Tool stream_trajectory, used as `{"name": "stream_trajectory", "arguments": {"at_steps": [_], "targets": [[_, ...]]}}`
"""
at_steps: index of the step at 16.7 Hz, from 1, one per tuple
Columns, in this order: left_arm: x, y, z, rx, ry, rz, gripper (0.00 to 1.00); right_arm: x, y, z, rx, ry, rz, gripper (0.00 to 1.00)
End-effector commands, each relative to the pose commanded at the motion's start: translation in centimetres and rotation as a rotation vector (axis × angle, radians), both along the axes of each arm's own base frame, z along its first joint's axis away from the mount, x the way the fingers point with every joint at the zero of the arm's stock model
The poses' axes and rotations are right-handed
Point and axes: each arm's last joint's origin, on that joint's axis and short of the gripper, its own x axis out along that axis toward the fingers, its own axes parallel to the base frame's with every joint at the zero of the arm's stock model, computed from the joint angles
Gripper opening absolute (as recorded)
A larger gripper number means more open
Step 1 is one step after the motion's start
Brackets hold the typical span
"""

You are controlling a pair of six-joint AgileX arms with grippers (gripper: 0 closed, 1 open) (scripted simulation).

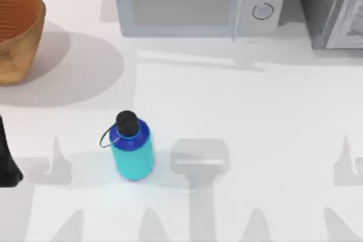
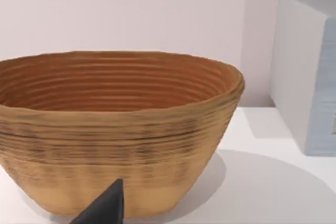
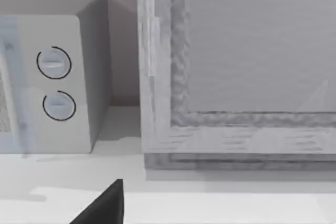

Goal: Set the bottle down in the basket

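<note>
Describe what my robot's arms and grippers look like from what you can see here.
Little of them shows. The left arm is a plain matte black shape at the top view's left edge. Each wrist view catches one dark, wedge-shaped fingertip. No cables or markings are visible.

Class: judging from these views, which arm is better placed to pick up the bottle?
Probably left: the bottle stands left of centre, the basket sits far left, and the left gripper is at that edge.

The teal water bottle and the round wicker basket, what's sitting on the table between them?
Nothing: in the top view, only bare white table and the basket's shadow separate the teal water bottle from the round wicker basket.
</note>
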Motion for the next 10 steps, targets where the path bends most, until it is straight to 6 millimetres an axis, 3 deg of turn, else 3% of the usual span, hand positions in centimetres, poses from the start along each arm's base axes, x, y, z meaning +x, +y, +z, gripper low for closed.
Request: {"name": "stream_trajectory", "arguments": {"at_steps": [5, 10], "targets": [[0.4, -0.2, 0.0, 0.002, 0.007, -0.032, 1.0, 0.0, 0.0, 0.0, 0.0, 0.0, 0.0, 1.0], [2.2, -0.9, -0.4, 0.014, 0.039, -0.161, 1.0, 0.0, 0.0, 0.0, 0.0, 0.0, 0.0, 1.0]]}}
